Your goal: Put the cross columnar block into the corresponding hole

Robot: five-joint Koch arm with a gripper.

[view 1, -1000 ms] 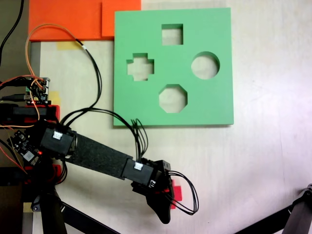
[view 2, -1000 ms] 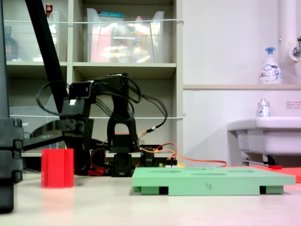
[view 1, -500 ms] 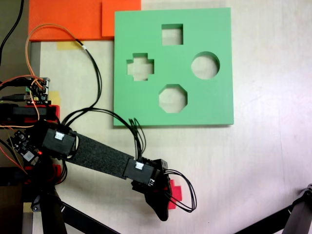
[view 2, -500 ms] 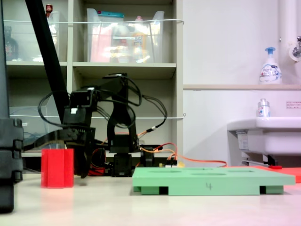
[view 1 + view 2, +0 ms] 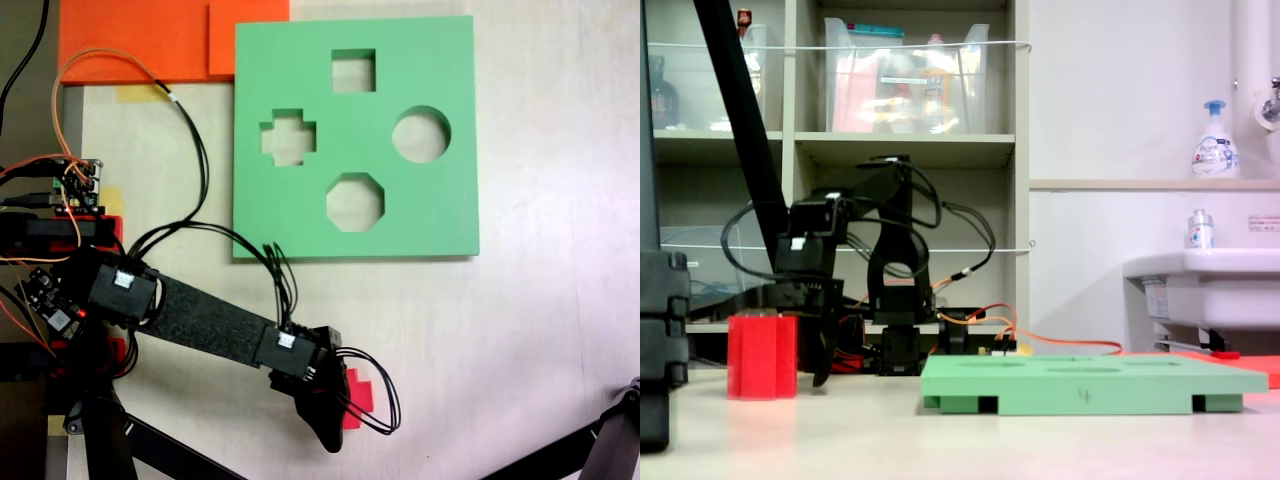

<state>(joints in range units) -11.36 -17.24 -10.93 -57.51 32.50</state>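
**Here the arm stands over the red block, the board waits empty**

Here the largest thing is the table, pale and flat, filling most of the first exterior view. On it, in the upper middle of the first exterior view, lies the green foam board, flat so that its cutouts open upward. The Koch arm reaches from the lower left of that frame toward the bottom centre, and this is because the block is there, well apart from the board.

The gripper hangs over the cross columnar block, which shows only as a red corner at the gripper's right side. In the second exterior view the block stands upright on the table at the left, and one dark finger comes down just beside its right face. Whether the jaws are already pressing the block I cannot tell.

The corresponding hole, plus-shaped, is in the left part of the board and is empty. I judge that the grasp is the step in hand, not the carrying.
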